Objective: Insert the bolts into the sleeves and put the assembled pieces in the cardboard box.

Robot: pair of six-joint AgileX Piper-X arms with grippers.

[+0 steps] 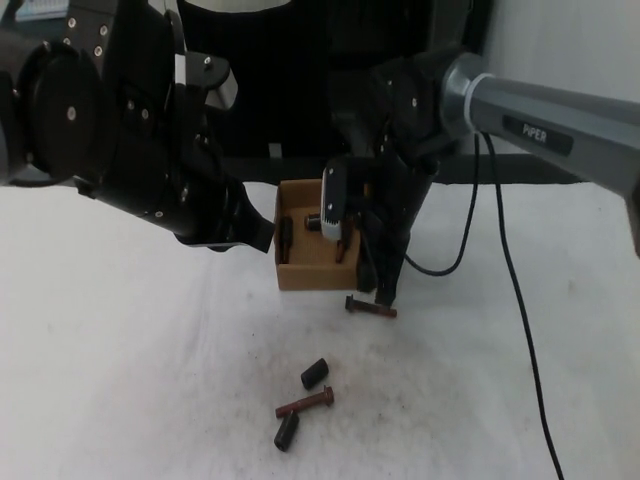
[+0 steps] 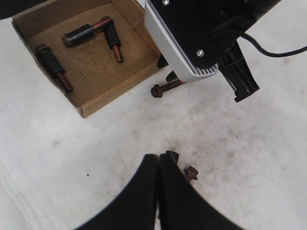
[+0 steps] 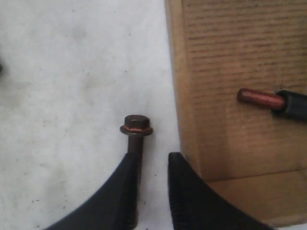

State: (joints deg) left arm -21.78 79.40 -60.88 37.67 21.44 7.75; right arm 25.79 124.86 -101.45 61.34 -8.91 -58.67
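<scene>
The cardboard box (image 1: pixel 300 276) (image 2: pixel 120 91) holds three assembled pieces, one of them (image 2: pixel 53 64) lying apart from the other two. My right gripper (image 1: pixel 381 296) (image 3: pixel 148 158) is down at the cloth just beside the box's near wall, open by a narrow gap. A rusty bolt (image 3: pixel 135 134) (image 1: pixel 370 307) (image 2: pixel 165 88) lies flat there, its shaft running under one finger, not between the two. My left gripper (image 2: pixel 158 160) (image 1: pixel 255 235) hangs shut and holds nothing, left of the box. Beneath it a loose bolt (image 1: pixel 305 403) and two black sleeves (image 1: pixel 315 373) (image 1: pixel 287 431) lie on the cloth.
White cloth covers the bench (image 1: pixel 130 380), with open room left and right of the loose parts. A black cable (image 1: pixel 520 300) trails down the right side. In the right wrist view one assembled piece (image 3: pixel 268 100) shows on the box floor.
</scene>
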